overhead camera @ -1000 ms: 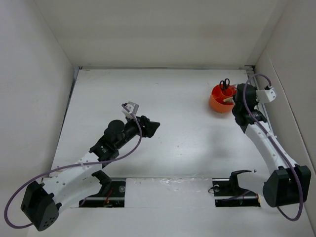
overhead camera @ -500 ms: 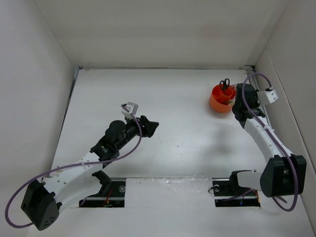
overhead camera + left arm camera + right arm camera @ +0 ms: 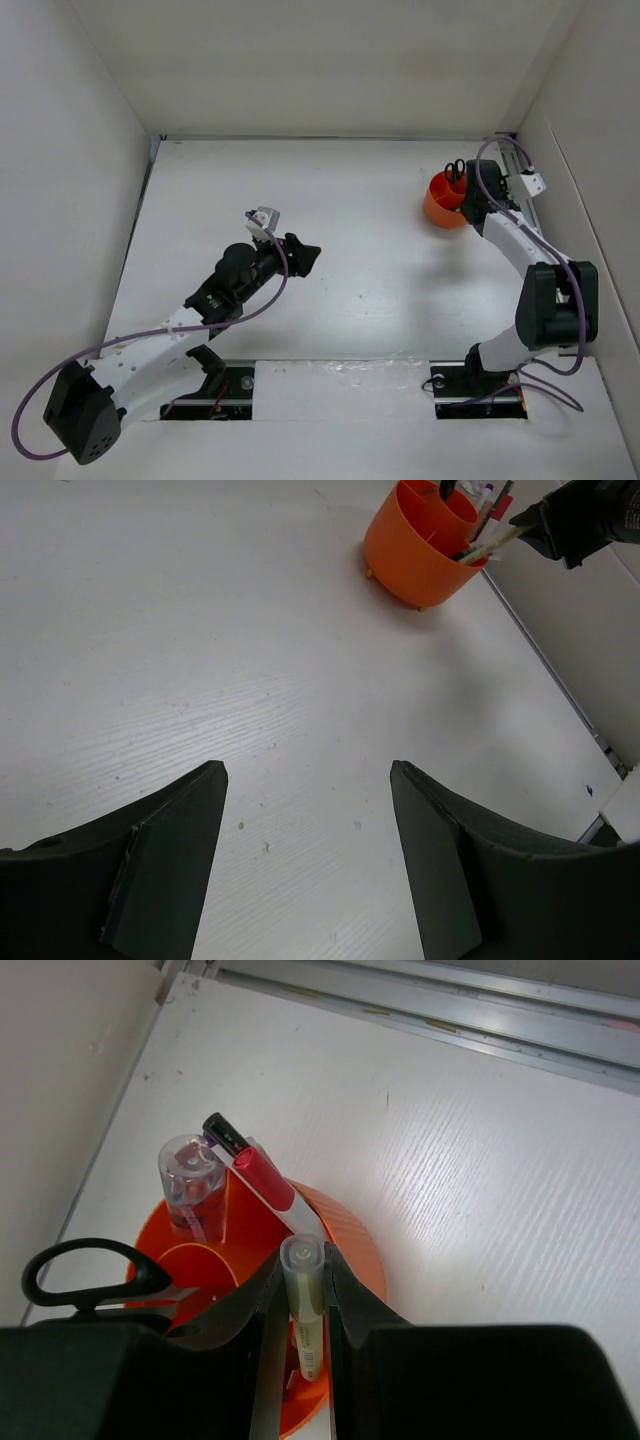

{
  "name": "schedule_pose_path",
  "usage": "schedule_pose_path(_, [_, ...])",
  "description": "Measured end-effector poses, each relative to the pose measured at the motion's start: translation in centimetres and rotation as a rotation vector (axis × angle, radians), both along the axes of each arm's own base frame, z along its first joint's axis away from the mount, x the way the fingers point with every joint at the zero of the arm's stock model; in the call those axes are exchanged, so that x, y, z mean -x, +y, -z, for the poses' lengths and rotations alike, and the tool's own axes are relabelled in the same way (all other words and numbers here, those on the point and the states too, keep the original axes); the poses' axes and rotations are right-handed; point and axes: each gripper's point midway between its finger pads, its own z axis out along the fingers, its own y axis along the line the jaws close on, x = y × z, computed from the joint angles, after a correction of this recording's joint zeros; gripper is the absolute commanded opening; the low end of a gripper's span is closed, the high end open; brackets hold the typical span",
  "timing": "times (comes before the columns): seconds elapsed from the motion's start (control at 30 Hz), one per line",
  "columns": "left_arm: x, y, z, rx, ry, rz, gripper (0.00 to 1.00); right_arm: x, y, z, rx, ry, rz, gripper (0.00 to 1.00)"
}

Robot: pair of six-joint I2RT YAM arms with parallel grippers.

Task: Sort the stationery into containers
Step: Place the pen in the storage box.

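R gripper (image 3: 302,1282) clamped narrow on green-yellow marker (image 3: 301,1257), lower end inside orange organiser (image 3: 350,1240) (wrist view: 3 o'clock of scissors (image 3: 88,1270)). Red pen (image 3: 266,1178) stands inside too. Organiser at table's (image 3: 200,630) 2 o'clock corner. L gripper (image 3: 308,772) spread wide, holds nothing, near table centre.

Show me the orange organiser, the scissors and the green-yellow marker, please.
orange organiser (image 3: 412,555), left wrist view, on its outer wall.
scissors (image 3: 150,1274), right wrist view, on the black handle loop.
green-yellow marker (image 3: 303,1300), right wrist view, on the barrel below the cap.
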Motion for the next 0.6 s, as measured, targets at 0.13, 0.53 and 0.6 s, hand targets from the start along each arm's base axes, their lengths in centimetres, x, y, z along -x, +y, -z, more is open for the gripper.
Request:
schedule_pose_path(0.13, [-0.1,0.0,0.3,-0.006,0.007,-0.002,0.63,-0.3,0.3,-0.1,-0.010,-0.005,-0.011,0.25])
schedule_pose_path(0.53, [0.0,0.3,0.3,-0.003,-0.001,-0.013,0.69,-1.9,1.3,-4.2,-0.038,-0.097,-0.076,0.66])
schedule_pose_path(0.6, [0.0,0.4,0.3,-0.003,-0.002,-0.016,0.70,-1.8,1.7,-4.8,-0.050,-0.110,-0.097,0.60])
